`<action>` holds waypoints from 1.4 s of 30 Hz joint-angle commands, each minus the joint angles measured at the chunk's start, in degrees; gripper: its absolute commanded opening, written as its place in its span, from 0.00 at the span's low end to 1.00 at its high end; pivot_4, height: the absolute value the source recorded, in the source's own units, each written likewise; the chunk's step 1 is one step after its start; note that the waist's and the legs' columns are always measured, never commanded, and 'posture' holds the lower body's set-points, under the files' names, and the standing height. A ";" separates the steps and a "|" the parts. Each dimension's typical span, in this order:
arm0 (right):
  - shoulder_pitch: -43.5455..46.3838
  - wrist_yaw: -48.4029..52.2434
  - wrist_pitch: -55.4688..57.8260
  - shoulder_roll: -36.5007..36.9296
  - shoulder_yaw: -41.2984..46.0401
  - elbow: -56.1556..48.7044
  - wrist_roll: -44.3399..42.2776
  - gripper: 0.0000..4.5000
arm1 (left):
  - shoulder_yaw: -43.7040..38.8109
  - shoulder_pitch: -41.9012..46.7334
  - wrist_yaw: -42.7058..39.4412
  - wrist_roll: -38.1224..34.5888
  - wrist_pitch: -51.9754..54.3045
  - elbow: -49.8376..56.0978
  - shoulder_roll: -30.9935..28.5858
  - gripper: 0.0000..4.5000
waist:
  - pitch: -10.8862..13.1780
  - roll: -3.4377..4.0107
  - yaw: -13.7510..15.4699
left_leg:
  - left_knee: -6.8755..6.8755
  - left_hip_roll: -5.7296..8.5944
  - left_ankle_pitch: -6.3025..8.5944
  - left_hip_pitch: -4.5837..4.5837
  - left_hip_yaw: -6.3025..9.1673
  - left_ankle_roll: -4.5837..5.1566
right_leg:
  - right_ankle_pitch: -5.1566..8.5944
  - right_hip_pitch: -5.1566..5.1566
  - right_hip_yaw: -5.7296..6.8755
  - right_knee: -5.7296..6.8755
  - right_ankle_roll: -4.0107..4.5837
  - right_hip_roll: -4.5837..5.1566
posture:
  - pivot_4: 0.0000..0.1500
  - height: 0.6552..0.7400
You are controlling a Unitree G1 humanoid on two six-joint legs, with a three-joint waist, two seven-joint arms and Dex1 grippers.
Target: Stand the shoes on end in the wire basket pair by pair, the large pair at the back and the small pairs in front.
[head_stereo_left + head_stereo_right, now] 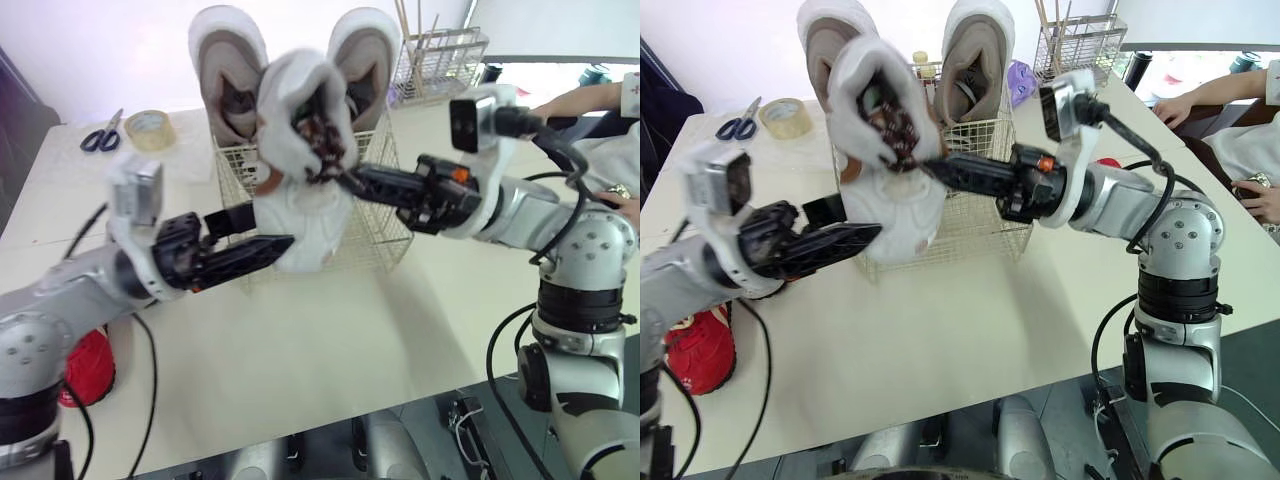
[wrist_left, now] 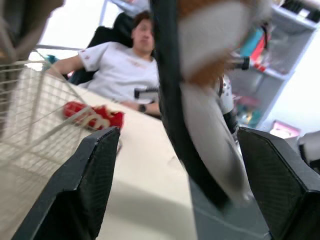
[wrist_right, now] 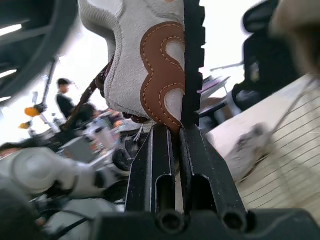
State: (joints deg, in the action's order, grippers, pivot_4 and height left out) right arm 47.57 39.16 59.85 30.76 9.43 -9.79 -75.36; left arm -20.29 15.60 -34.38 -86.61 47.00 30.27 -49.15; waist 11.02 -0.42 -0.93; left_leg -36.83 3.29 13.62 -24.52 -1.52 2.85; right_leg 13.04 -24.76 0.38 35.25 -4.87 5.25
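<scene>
The right end effector (image 1: 338, 178) is clamped on a white shoe (image 1: 300, 120), holding it in the air at the front of the basket (image 1: 385, 240). The left end effector (image 1: 255, 235) is spread wide, its fingers either side of the shoe's sole. The large pair (image 1: 228, 70) stands at the basket's back.

Robot limbs: the left arm (image 1: 62, 300) and right arm (image 1: 592, 243) have silver-grey rounded housings with black ribbed collars (image 1: 575, 300). Each wrist bears a white boxed camera (image 1: 470, 120) trailing black cables (image 1: 548, 140). The left pincer (image 1: 255, 232) and right pincer (image 1: 350, 182) are black and two-fingered, with an orange mark (image 1: 459, 174) near the right.
</scene>
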 commanded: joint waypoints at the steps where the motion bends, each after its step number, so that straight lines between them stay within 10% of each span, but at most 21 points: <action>1: 2.84 0.44 -8.80 1.24 3.23 -0.04 7.35 0.00 | -6.84 -2.41 -0.63 -2.49 1.23 0.90 -3.97 0.85 | 0.01 0.01 0.01 | 0.03 0.00 0.00 0.00 0.00 -0.01 | 0.00 -0.03 0.00 0.00 0.00 0.00 | 1.00 1.00; 16: 3.57 18.49 -42.01 0.41 -1.81 16.73 36.49 0.00 | -7.91 -9.10 9.19 -11.73 -0.52 8.16 -3.36 0.85 | 0.02 0.03 0.01 | 0.25 0.00 -0.06 0.00 -0.06 -0.10 | -0.01 -0.11 0.00 -0.04 -0.02 0.00 | 1.00 1.00; 37: 5.10 28.82 -55.09 -2.88 -4.81 37.00 48.12 0.00 | 6.06 -14.25 33.85 13.72 -11.32 24.16 10.12 0.85 | 0.02 0.01 0.20 | 0.33 0.01 -0.19 0.13 -0.07 -0.28 | -0.20 -0.03 0.00 0.01 -0.16 -0.07 | 1.00 1.00; 42: 4.92 29.28 -54.35 -2.87 -4.64 36.79 48.39 0.42 | 7.28 -16.15 34.67 15.52 -12.53 25.27 11.39 0.86 | 0.01 0.01 0.35 | 0.31 0.01 -0.19 0.15 -0.06 -0.28 | -0.21 -0.01 0.01 0.01 -0.14 -0.07 | 1.00 1.00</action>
State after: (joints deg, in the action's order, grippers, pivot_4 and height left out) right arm 50.98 68.65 5.87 27.92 3.71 28.43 -26.96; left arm -13.26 -0.51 0.04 -71.65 36.23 53.08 -38.03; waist 11.03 -0.41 -0.59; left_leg -36.53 3.29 13.43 -24.37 -1.59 2.58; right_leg 12.83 -24.77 0.39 35.26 -5.02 5.17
